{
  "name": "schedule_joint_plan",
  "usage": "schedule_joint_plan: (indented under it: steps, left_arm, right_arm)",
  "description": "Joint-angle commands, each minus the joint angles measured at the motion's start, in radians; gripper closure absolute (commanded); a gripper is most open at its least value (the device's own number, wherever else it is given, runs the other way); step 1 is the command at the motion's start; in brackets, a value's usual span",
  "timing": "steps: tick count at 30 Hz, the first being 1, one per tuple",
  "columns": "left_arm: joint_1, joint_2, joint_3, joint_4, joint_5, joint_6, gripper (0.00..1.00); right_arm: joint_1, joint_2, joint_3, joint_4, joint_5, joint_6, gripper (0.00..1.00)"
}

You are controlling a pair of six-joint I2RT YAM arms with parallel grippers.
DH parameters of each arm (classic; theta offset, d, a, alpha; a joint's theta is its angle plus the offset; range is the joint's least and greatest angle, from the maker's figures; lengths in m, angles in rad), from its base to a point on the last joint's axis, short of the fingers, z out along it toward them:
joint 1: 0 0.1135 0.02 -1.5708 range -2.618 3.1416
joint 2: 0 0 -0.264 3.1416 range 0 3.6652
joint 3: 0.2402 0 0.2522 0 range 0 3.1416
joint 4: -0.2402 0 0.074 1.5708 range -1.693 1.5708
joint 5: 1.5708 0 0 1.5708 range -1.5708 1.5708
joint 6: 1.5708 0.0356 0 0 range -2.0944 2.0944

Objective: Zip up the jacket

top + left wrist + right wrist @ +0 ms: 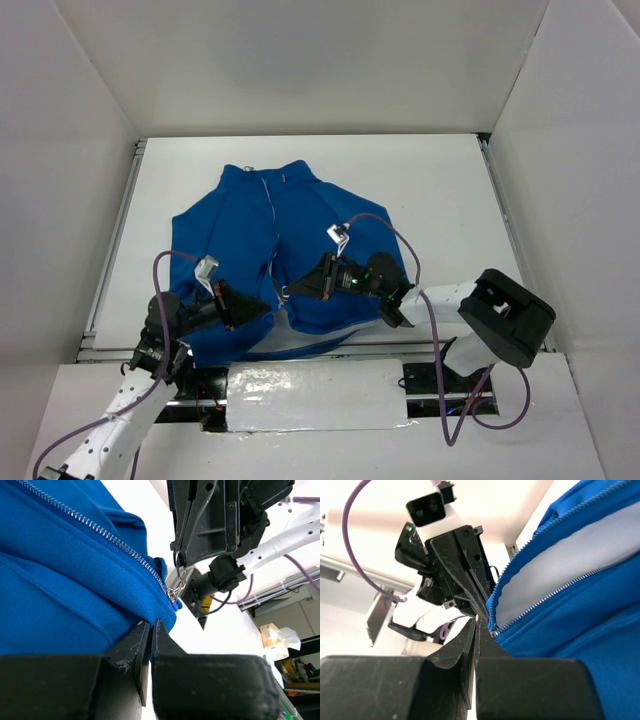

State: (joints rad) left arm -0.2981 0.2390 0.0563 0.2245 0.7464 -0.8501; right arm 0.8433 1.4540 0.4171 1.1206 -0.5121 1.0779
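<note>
At the hem end of the jacket (240, 230), the slider (172, 595) of the silver zipper (270, 220) sits just beside the bottom corner of the blue fleece. The jacket lies front-up on the white desk (430, 200), with its collar (265, 175) on the far side of the slider and its hem (167, 616) on the near side, toward the arm bases.

The right claw (178, 555) is right above the slider, its fingers pressed together on the small metal pull ring (180, 573) that hangs from it. The left claw (150, 627) is just below the slider, pinched almost shut on the edge of the hem, which looks like an anchoring hold.

In the right wrist view, two rows of teeth part from the slider with pale lining (555, 565) between them. I judge that the two sides are engaged at the bottom and both grips are set, but little or nothing is zipped yet. The whole run from the slider to the collar appears left to do. From overhead I cannot tell whether any teeth farther along are meshed.
</note>
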Motion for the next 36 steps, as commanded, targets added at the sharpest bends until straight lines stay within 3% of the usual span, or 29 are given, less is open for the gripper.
schedule_joint_plan:
  steps: [1, 7, 10, 14, 21, 27, 33, 36]
  left_arm:
    - [-0.003, 0.005, 0.025, 0.079, 0.036, -0.03, 1.0]
    - [-0.003, 0.033, 0.016, 0.139, 0.077, -0.087, 1.0]
    - [-0.003, 0.042, 0.045, 0.112, 0.093, -0.089, 1.0]
    - [-0.003, 0.075, 0.146, -0.06, 0.068, -0.03, 1.0]
    - [-0.003, 0.244, 0.235, -0.221, 0.053, 0.026, 1.0]
    - [-0.01, 0.367, 0.287, -0.31, 0.039, 0.085, 1.0]
    - [-0.065, 0.428, 0.307, -0.33, 0.021, 0.098, 1.0]
    - [-0.079, 0.441, 0.324, -0.361, -0.004, 0.111, 1.0]
  right_arm:
    - [0.014, -0.047, 0.02, 0.042, 0.014, -0.073, 1.0]
    - [0.016, -0.047, 0.043, 0.068, -0.086, -0.186, 1.0]
    - [0.016, -0.061, 0.103, -0.06, -0.094, -0.288, 1.0]
    - [0.014, -0.093, 0.153, -0.241, -0.081, -0.445, 1.0]
    - [0.017, -0.08, 0.164, -0.217, -0.104, -0.526, 1.0]
    - [0.019, -0.037, 0.112, -0.061, -0.117, -0.498, 1.0]
    - [0.02, -0.04, 0.138, -0.11, -0.118, -0.562, 1.0]
    - [0.02, -0.026, 0.212, -0.208, -0.207, -0.651, 1.0]
